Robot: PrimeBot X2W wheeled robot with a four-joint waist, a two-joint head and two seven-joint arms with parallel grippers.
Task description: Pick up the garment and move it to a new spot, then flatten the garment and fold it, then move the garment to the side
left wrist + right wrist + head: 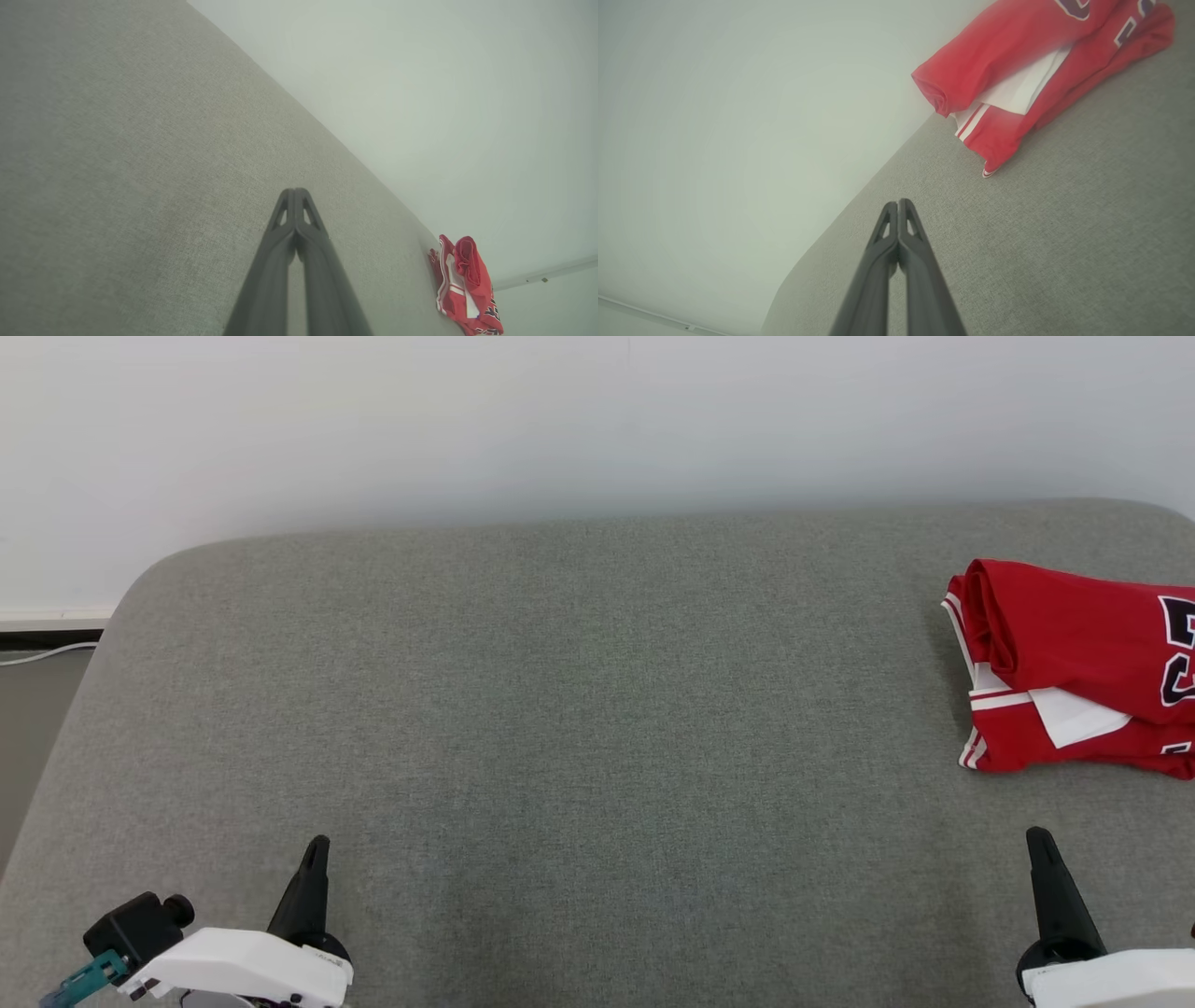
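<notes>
- Location: the red, white-trimmed jersey garment point(1074, 663) with dark lettering lies in a compact, layered bundle at the far right of the grey fabric-covered padded surface point(560, 728). It runs past the right edge of the head view.
- Handling: judged light, soft and limp. The layers are likely to slide apart and sag if lifted by one point.
- Grasp point: pinch through all layers at the rolled left edge or the near-left striped corner, and support both ends when carrying.
- Left gripper point(316, 847): low at the near left, fingers pointing toward the far side, pressed fully together, holding nothing, well apart from the garment.
- Right gripper point(1038, 837): low at the near right, same pose, fingers pressed together and empty. It sits near the garment's near edge, not touching.
</notes>
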